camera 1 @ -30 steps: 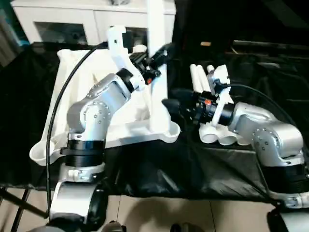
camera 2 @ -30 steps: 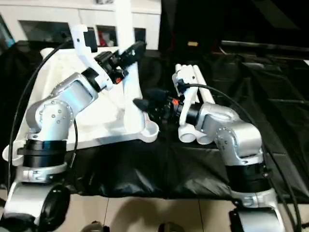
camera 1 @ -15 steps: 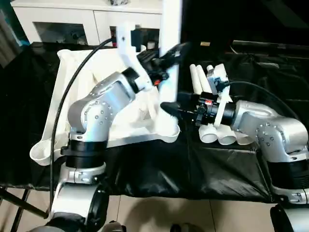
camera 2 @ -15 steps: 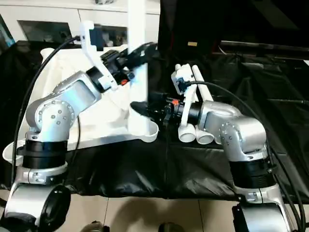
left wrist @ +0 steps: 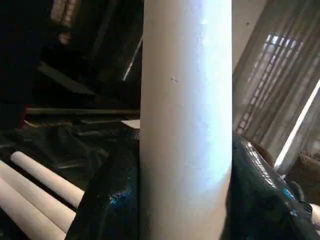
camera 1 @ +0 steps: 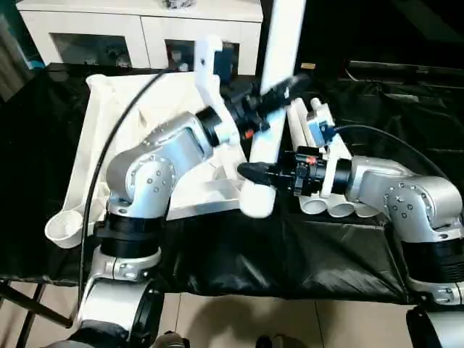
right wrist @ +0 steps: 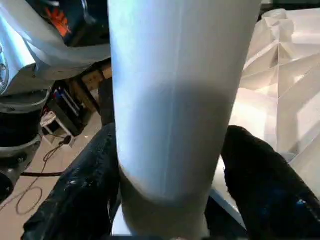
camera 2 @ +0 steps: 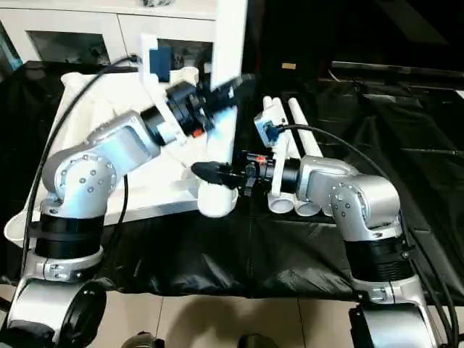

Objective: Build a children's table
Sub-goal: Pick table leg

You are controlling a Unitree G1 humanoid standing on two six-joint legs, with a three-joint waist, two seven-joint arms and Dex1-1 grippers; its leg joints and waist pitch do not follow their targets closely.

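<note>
The white tabletop (camera 1: 109,138) lies underside up on the black-covered table, with a round corner socket (camera 1: 61,226) at its near left. My left gripper (camera 1: 279,88) is shut on a long white table leg (camera 1: 279,43), holding it nearly upright, top leaning right. Dark fingers (left wrist: 107,200) press both sides of the leg (left wrist: 185,120). The leg's lower end (camera 1: 257,199) hangs at the tabletop's near right corner and hides the socket there. My right gripper (camera 1: 250,172) is shut on that lower part, its fingers (right wrist: 85,195) flanking the tube. Three more legs (camera 1: 326,204) lie side by side behind my right forearm.
A white glass-door cabinet (camera 1: 101,32) stands behind the table. A black cable (camera 1: 94,181) loops from my left arm over the tabletop. Black cloth (camera 1: 290,254) covers the table to its front edge, with tiled floor (camera 1: 239,322) below.
The leg has swung to the right and leaned over, its lower end still at the tabletop's near right corner. My right gripper has come in around that lower end.
</note>
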